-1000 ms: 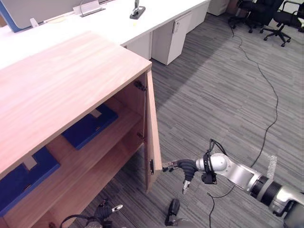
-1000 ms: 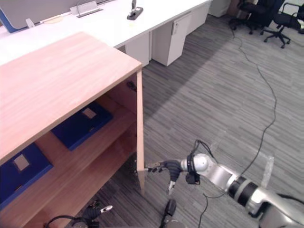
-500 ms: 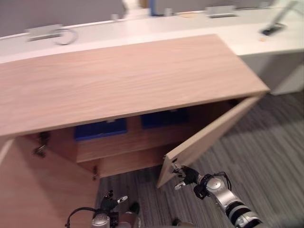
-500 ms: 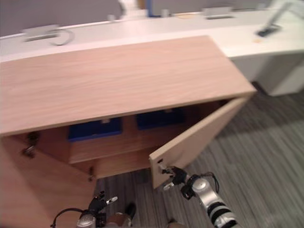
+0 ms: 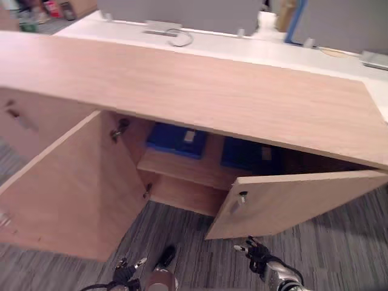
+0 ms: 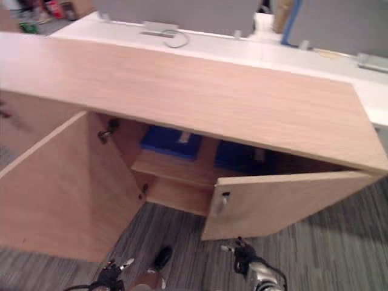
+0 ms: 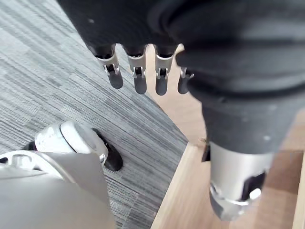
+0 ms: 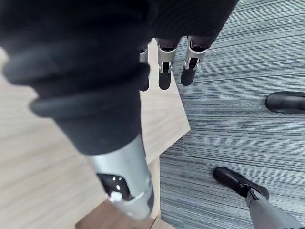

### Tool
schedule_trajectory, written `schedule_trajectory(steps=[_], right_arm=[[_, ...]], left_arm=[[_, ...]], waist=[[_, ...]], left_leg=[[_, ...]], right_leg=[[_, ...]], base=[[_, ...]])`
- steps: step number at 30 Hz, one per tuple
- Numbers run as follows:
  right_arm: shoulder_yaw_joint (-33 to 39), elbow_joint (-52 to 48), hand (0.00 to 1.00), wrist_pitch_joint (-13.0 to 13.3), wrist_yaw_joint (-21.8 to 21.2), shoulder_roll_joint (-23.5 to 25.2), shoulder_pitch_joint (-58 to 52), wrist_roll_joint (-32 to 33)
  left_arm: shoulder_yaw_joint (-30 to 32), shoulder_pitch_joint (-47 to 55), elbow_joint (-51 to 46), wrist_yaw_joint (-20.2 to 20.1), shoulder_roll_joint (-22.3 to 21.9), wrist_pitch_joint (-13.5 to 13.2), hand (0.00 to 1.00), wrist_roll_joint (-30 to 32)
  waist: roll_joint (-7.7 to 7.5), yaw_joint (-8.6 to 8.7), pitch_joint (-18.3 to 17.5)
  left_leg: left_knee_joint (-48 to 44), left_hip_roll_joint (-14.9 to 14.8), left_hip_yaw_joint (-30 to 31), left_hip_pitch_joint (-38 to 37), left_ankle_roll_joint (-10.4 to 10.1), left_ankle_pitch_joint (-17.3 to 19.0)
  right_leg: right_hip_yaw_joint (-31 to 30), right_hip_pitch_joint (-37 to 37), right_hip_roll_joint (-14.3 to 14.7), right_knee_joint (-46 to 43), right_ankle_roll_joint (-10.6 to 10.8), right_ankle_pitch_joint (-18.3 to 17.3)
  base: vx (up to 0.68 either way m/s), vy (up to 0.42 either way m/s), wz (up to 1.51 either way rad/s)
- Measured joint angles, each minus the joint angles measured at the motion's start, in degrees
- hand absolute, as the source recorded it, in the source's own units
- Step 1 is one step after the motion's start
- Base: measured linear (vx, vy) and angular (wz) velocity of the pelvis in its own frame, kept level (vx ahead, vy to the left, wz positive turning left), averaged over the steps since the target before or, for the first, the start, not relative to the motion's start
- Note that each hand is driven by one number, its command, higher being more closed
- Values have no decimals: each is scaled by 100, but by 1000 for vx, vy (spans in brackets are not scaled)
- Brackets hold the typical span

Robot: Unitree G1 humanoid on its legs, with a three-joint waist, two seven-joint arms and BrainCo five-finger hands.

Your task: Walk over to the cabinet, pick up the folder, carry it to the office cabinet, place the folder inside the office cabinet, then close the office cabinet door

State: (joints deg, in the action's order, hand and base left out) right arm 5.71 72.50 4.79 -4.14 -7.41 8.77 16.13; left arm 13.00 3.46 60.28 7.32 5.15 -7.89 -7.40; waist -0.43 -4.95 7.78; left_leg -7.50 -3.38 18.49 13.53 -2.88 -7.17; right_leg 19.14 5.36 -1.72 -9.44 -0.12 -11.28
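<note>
Wrist views give what the head views can't, i.e. finger detail. My left hand (image 7: 138, 76) hangs w/ fingers straight and thumb apart. It has nothing in it and sits over grey striped carpet (image 7: 57, 71), beside a wood panel edge. My right hand (image 8: 164, 71) is the same: fingers straight, empty. Its tips are over a wooden corner, the right door (image 5: 303, 203) going by the head views; touching or not, can't tell. In the head views both hands are tiny at the bottom edge, w/ the right hand just below that door.

Head views give the rest. The office cabinet (image 5: 200, 91) is seen from the front, in pale wood. The left door (image 5: 66, 188) is swung wide open. The right door is partway shut, w/ a small metal fitting (image 5: 242, 197) near its free edge.

Inside, on the upper shelf (image 5: 182, 173), lie the left blue folder (image 5: 176, 138) and the right blue folder (image 5: 248, 154). They sit side by side w/ a gap btwn, each w/ a pale label. The right door hides the compartment below the right one.

Behind the cabinet top is a white desk (image 5: 242, 48) w/ a grey cable loop (image 5: 176, 39), and grey partitions (image 5: 200, 12) stand past it.
</note>
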Motion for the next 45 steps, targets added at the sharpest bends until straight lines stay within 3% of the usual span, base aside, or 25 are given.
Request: schedule_trajectory(steps=[1, 3, 4, 5, 6, 8, 9, 10, 11, 15, 17, 19, 21, 25, 31, 32, 34, 41, 45], right_arm=[[230, 65, 0, -50, 71, -10, -106, -185], [475, 90, 0, -108, 152, -21, -202, -301], [728, 87, 0, -140, 214, -36, -241, -388], [1000, 79, 0, -167, 255, -6, -218, -384], [1110, 89, 0, -196, 269, 18, -220, -375], [1581, 112, 0, -237, 335, 52, -382, -280], [1891, 166, 0, -218, 375, 144, -434, -122], [2167, 206, 0, -226, 401, 146, -503, -89], [2557, 159, 0, -244, 438, 179, -681, 86], [3110, 175, 0, -274, 417, 512, -982, 337], [3155, 174, 0, -250, 426, 579, -987, 461], [3137, 128, 0, -240, 381, 581, -985, 523], [3109, 121, 0, -242, 346, 581, -1002, 521], [2949, -184, 0, -245, 303, 574, -1120, 508], [2665, -442, 0, -272, 227, 587, -1264, 286], [2663, -473, 0, -322, 203, 586, -1278, 259], [2669, -485, 0, -353, 199, 586, -1280, 250], [2962, -544, 0, -375, 117, 539, -1238, 60], [3379, -541, 0, -398, 59, 518, -1222, 59]], left_arm=[[-17, 24, -8, 13, 8, 13, 0, 0], [-25, 82, -11, 25, -4, 19, 0, 6], [-75, 124, -11, 36, -29, 23, 0, 10], [-109, 109, -6, 36, -52, 40, 0, 8], [-152, 102, -14, 37, -35, 48, 0, 7], [-254, -13, 3, 40, 28, 71, 0, -28], [-151, -37, 31, 38, 68, 74, 0, -133], [-23, -63, 106, 43, 17, 79, 0, -213], [203, 111, 160, 38, -113, 90, 0, -477], [628, 187, 210, -14, -157, 118, 0, -1095], [891, 247, 26, -13, -178, 138, 0, -1236], [1060, 613, -1120, -7, -310, 143, 0, -1354], [1058, 871, -2095, -10, -394, 144, 0, -1327], [1051, 962, -3349, -32, -395, 146, 0, -573], [1015, 629, -3747, 11, -285, 400, 0, 1039], [1011, 440, -3754, 16, -119, 469, 0, 1480], [1014, 282, -3754, 19, 34, 510, 0, 1647], [677, -874, -3221, -7, 1331, 606, 0, 2233], [359, -1680, -1945, -215, 1936, 640, 0, 2256]], waist=[[-30, 25, 18], [32, 58, 28], [149, 116, 22], [254, 124, 108], [254, 91, 128], [97, 379, 65], [-52, 479, 73], [20, 413, 89], [272, 431, -27], [97, 470, -101], [97, 470, -105], [96, 461, -117], [100, 421, -117], [240, 431, -193], [277, 501, -243], [275, 533, -246], [270, 542, -248], [242, 600, -271], [194, 719, -332]], left_leg=[[-823, -106, -1089, 248, 79, 357], [-1677, -370, -2273, 230, 110, 915], [-2015, -590, -2924, 162, 122, 1351], [-1945, -556, -3131, 136, 241, 1438], [-1807, -425, -3059, 114, 293, 1365], [-425, 238, -2780, -166, 371, 812], [-729, 257, -3303, -142, 462, 1127], [-1512, -76, -3589, -189, 572, 1447], [-1235, -316, -3486, -598, 147, 1523], [220, 356, -3231, -1138, 269, 699], [732, 454, -3139, -1281, 290, 393], [1270, 505, -3038, -1373, 327, 36], [1294, 507, -3020, -1365, 355, -3], [1300, 482, -3017, -1347, 347, -18], [1300, 379, -3134, -1345, 364, -5], [1299, 351, -3182, -1346, 327, -4], [1299, 328, -3232, -1358, 306, 10], [1290, 211, -3551, -1485, 196, 86], [1290, 181, -3729, -1587, 163, 109]], right_leg=[[277, 45, -146, -35, 1, 0], [461, 109, -319, -112, 11, 3], [605, 145, -387, -205, 50, 4], [602, 117, -433, -351, 161, -34], [577, 33, -462, -353, 214, -75], [388, 1, -435, 233, 96, -22], [478, 60, -650, 423, 149, 321], [621, 89, -724, 353, 216, 350], [747, 271, -652, 290, 348, 327], [1065, 345, -1044, 301, 506, 495], [1087, 299, -1071, 305, 541, 544], [1095, 171, -1069, 303, 539, 548], [1097, 160, -1062, 312, 538, 547], [1098, 176, -999, 455, 495, 532], [1028, 201, -864, 643, 403, 602], [994, 206, -828, 709, 410, 630], [935, 202, -808, 738, 423, 641], [611, 231, -664, 811, 426, 676], [531, 261, -650, 816, 368, 650]], base=[[-66, 71, 119], [29, 146, 81], [81, 281, 77], [58, 310, 57], [-21, 271, 79], [-107, 87, 143], [-45, 31, 132], [59, 82, 95], [83, 144, 62], [27, 125, 53], [-31, 72, 32], [-77, 56, 21], [-93, -6, 8], [-120, -24, -1], [-34, -27, -9], [29, -42, -15], [53, -43, -19], [59, -43, -23], [-9, -15, -18]])
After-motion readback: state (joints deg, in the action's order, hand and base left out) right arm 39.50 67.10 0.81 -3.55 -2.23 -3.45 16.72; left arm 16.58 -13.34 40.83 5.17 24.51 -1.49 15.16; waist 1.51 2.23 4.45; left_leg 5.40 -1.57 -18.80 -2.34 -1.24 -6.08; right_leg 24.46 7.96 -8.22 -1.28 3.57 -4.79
